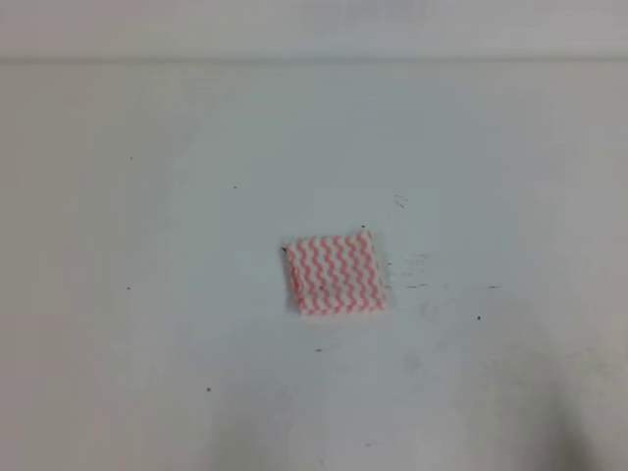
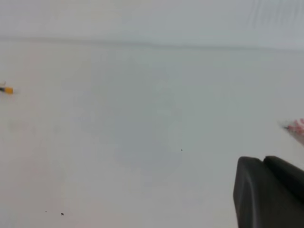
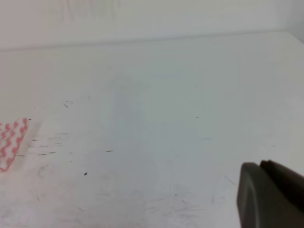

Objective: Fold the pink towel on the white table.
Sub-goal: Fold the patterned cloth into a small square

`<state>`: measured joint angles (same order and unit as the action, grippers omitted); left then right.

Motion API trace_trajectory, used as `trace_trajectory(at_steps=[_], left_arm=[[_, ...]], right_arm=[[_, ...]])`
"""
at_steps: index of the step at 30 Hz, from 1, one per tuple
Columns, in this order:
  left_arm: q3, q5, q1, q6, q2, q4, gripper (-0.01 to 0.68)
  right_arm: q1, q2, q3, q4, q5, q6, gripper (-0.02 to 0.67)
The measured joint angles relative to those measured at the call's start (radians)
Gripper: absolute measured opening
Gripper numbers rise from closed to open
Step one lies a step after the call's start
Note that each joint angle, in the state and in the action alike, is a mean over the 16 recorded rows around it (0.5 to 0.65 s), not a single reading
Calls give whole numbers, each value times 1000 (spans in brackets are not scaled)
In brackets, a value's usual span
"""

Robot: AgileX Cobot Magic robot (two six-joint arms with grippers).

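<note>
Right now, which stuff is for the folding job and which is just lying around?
For the job:
- the pink towel, lying near the middle
- the white table under it

Just lying around:
- a small yellow thing at the far left edge of the left wrist view, too small to identify

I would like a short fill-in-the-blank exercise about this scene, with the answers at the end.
1. The towel has wavy stripes in white and ____.
2. It lies on a white ____.
3. In the high view, the number of grippers touching the towel is ____.

Missing words: pink; table; zero
</note>
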<state>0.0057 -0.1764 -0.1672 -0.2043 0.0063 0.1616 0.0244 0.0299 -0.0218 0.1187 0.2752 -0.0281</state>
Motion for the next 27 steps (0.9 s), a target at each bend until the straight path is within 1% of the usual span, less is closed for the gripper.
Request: trace_trajectory(at_steps=[3, 6, 16, 27], left_arm=[[0, -57, 20, 94, -17, -83, -1], [0, -94, 27, 126, -22, -114, -1], [0, -156, 28, 130, -22, -138, -1], [0, -160, 26, 130, -22, -139, -1]], right_arm=[[0, 0, 0, 0, 0, 0, -18], [0, -1, 1, 0, 1, 0, -18], [0, -1, 2, 0, 2, 0, -18], [0, -1, 3, 1, 2, 0, -18]])
